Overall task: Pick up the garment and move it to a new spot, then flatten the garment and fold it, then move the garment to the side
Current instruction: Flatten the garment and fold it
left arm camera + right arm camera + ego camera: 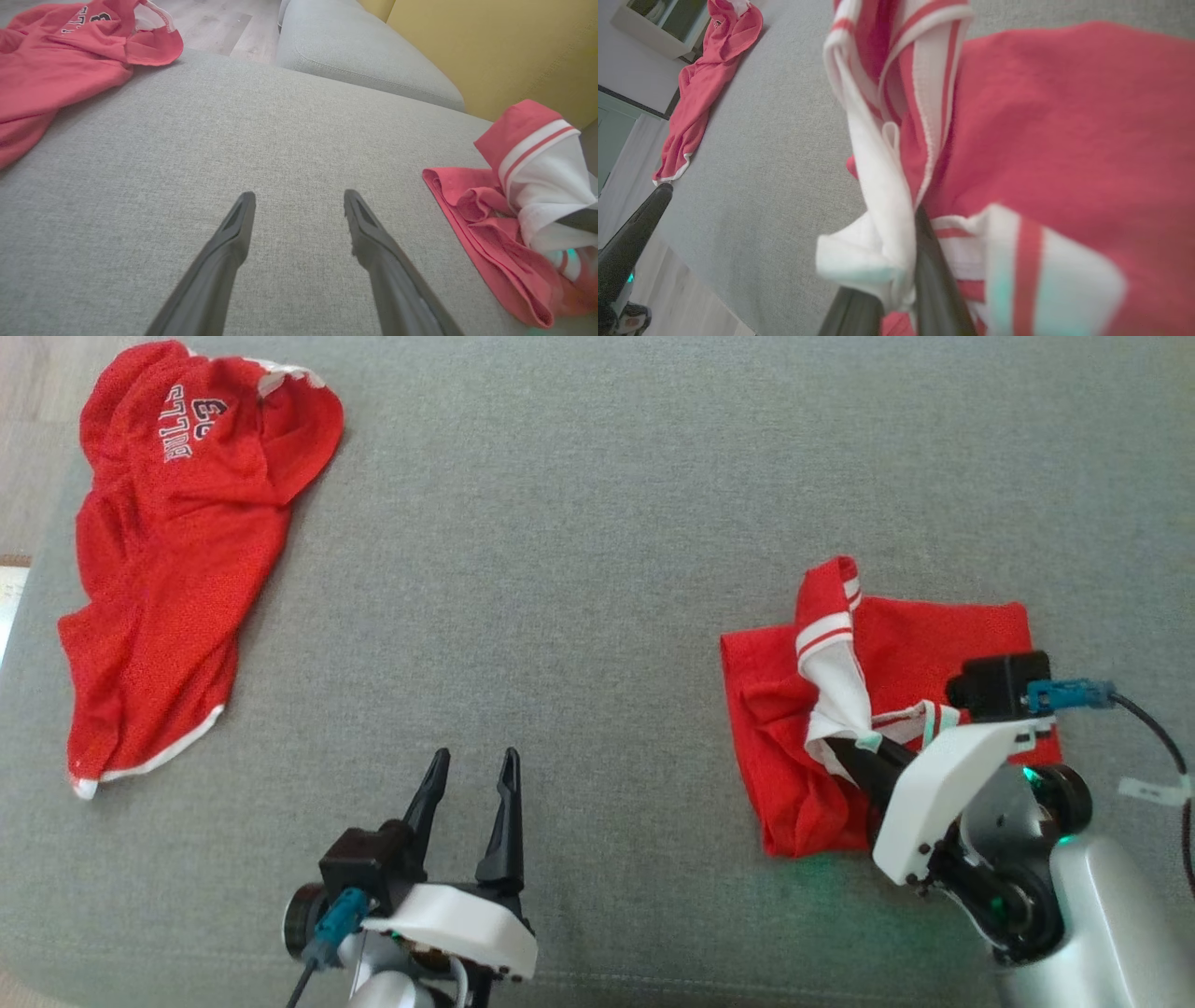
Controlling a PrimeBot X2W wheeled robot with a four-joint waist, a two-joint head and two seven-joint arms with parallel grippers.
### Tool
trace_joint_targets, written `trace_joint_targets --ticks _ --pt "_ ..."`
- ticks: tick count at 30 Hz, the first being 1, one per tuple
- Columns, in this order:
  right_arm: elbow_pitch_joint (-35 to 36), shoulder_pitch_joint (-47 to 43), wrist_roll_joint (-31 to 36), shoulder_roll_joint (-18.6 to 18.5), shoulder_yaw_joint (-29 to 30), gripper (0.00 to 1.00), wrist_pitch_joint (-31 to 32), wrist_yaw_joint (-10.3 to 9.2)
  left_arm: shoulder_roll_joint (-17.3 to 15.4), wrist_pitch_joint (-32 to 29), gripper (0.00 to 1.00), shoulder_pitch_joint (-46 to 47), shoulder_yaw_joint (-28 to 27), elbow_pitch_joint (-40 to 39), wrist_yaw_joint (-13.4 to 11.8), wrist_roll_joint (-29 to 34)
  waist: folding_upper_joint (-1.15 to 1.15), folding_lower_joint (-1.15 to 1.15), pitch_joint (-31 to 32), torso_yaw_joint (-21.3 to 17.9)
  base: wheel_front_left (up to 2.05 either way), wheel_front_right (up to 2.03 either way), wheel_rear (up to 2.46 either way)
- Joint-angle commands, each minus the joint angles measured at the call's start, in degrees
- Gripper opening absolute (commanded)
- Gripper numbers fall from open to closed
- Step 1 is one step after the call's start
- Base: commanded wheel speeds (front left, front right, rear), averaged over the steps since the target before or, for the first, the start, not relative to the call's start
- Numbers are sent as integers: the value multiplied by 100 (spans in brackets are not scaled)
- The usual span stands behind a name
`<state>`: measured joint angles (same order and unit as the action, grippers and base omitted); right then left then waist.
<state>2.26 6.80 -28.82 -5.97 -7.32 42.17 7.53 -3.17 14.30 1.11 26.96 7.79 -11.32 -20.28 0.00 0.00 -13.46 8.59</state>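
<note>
A red garment [934,639] with white striped trim lies bunched on the right of the grey cushion [579,569]. My right gripper [848,749] is shut on its white trim, which rises in a fold above the fingers. In the right wrist view the white trim [878,219] wraps over the closed fingers [931,284], with red cloth [1064,130] behind. The garment [490,224] also lies at the right edge of the left wrist view. My left gripper [471,767] stands open over bare cushion near the front edge, its jaws [299,200] holding nothing.
A second red jersey [177,551] with white lettering lies spread at the cushion's far left corner, also seen as a jersey [56,65] from the left wrist. A grey sofa arm [364,56] and yellow wall [504,51] stand beyond. Wooden floor [219,23] borders the cushion.
</note>
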Motion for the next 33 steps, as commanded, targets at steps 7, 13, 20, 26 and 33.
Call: trace_joint_targets --ticks 7,13,20,26,33 --pt "-118 369 311 15 -378 0 -102 -4 29 70 100 -3 -112 -12 62 -10 0 0 78 -22 0 0 0" --pt "-68 385 144 166 -659 100 -401 -4 29 70 100 -24 -92 45 57 -74 0 0 118 -74 0 0 0" --pt "624 265 -92 277 -705 100 -1081 -4 29 70 100 -90 -184 108 110 21 0 0 226 -251 0 0 0" --pt "1098 -144 408 -32 -282 100 -1850 -4 29 70 100 -134 -365 58 150 134 0 0 352 -401 0 0 0" --pt "868 -779 1406 -366 894 100 -3235 -4 29 70 100 -217 -598 -83 224 284 0 0 575 -539 0 0 0"
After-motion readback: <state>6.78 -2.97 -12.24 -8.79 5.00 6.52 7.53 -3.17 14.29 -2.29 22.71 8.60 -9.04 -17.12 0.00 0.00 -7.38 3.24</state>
